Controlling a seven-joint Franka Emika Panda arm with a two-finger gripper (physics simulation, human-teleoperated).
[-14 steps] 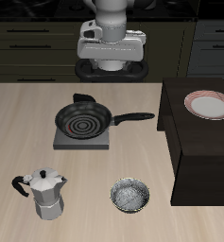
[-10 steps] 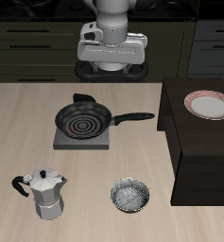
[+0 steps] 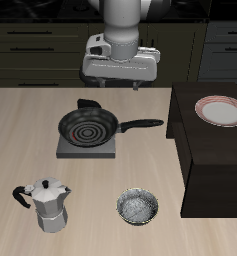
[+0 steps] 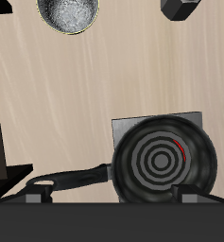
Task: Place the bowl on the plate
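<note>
The bowl (image 3: 138,208), small, shiny and silver-grey with a speckled inside, sits on the wooden table near its front edge; the wrist view also shows the bowl (image 4: 70,13), far from the fingers. The plate (image 3: 221,110), white with a red-pink ring, lies on a dark raised cabinet standing on the table and is out of the wrist view. My gripper (image 3: 118,82) hangs high over the back of the table, behind the frying pan, far from both. It is open, with its fingertips (image 4: 35,194) wide apart and nothing between them.
A black frying pan (image 3: 88,128) with a red spiral and a long handle rests on a grey burner plate (image 3: 86,150), lower down and ahead of my gripper (image 4: 110,196). A silver moka pot (image 3: 50,205) stands near the front edge beside the bowl. The dark cabinet (image 3: 205,165) rises above table level.
The gripper has come forward and a little lower, from over the table's back edge toward the frying pan. Bowl, plate, pan and moka pot have not moved.
</note>
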